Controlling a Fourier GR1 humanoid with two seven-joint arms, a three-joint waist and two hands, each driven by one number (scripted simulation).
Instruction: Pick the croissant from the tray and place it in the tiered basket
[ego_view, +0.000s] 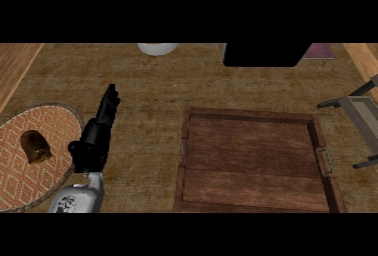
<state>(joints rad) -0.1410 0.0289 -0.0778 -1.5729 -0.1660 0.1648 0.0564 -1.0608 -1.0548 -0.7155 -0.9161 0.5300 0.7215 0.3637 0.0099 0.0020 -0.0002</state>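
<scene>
Left hand open beside, seemingly, croissant.

Head view, single camera: set above the counter and aimed steeply downward, so the counter's top fills the field. Landmark: the wooden tray, lying right of centre and reaching nearly to the lower edge. Left of the tray the left hand enters from below on its grey forearm, which places the camera on the near side. Farther left, a round patterned mat is cut by the frame edge. Moderately near. No second view shares the scene.
</scene>
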